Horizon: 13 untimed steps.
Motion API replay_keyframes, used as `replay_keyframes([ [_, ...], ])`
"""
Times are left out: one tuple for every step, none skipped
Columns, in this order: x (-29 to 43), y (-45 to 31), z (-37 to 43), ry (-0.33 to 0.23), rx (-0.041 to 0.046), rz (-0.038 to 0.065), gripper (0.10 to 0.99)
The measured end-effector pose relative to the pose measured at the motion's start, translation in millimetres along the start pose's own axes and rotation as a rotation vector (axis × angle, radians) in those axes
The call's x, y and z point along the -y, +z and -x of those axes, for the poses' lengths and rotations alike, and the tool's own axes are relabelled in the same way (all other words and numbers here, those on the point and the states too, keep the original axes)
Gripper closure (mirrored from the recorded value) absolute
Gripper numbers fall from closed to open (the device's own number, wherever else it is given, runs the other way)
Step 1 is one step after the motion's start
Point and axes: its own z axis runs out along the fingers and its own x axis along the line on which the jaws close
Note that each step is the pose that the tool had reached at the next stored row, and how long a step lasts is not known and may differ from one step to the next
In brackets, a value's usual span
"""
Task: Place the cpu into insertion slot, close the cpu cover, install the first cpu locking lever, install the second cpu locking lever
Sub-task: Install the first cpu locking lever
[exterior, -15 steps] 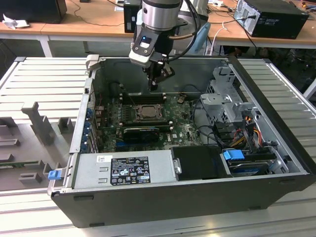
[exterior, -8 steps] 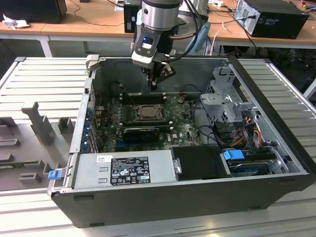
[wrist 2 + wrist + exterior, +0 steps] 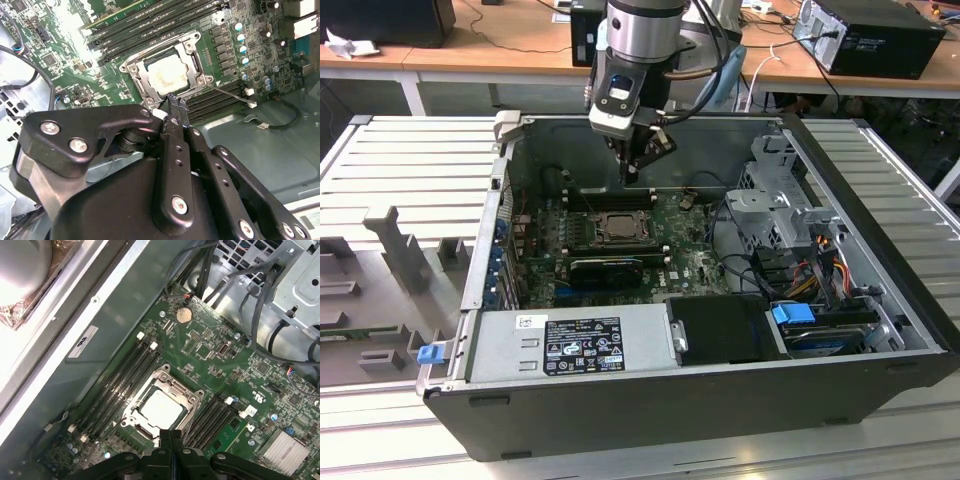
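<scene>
The cpu (image 3: 167,74) shows its pale square face inside the insertion slot (image 3: 595,228) on the green motherboard. It is also seen in the first wrist view (image 3: 161,409). The cpu cover (image 3: 182,390), a grey metal frame, lies flat around the chip. A thin metal lever (image 3: 225,92) runs out from one corner of the socket. My gripper (image 3: 632,178) hangs just above the socket's far edge, fingers shut together with nothing between them. In both wrist views its tips (image 3: 172,100) (image 3: 171,432) point at the socket's rim.
Black memory slots (image 3: 117,385) flank the socket on both sides. A long black card (image 3: 605,270) lies in front of it, and a power supply (image 3: 575,345) behind the case's front wall. A drive cage (image 3: 775,205) and cables (image 3: 820,265) fill the exterior view's right.
</scene>
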Motion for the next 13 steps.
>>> replay_keyframes([
  [0.0, 0.0, 0.0, -0.005, 0.0001, 0.000, 0.980],
  [0.0, 0.0, 0.0, -0.011, 0.0001, 0.000, 0.980],
  [0.0, 0.1, 0.0, -0.023, 0.0002, -0.001, 0.980],
  [0.0, 0.1, 0.0, -0.035, 0.0003, -0.001, 0.980],
  [0.0, 0.1, 0.0, -0.048, 0.0005, -0.002, 0.980],
  [0.0, 0.1, 0.0, -0.058, 0.0005, -0.002, 0.980],
  [0.0, 0.2, 0.0, -0.087, 0.0008, -0.003, 0.980],
  [0.0, 0.2, 0.0, -0.105, 0.0009, -0.003, 0.980],
  [0.0, 0.2, 0.0, -0.121, 0.0011, -0.004, 0.980],
  [0.0, 0.2, 0.0, -0.155, 0.0014, -0.005, 0.980],
  [0.0, 0.2, 0.0, -0.186, 0.0017, -0.006, 0.980],
  [0.0, 0.2, 0.0, -0.204, 0.0018, -0.007, 0.980],
  [0.0, 0.2, 0.0, -0.222, 0.0019, -0.007, 0.980],
])
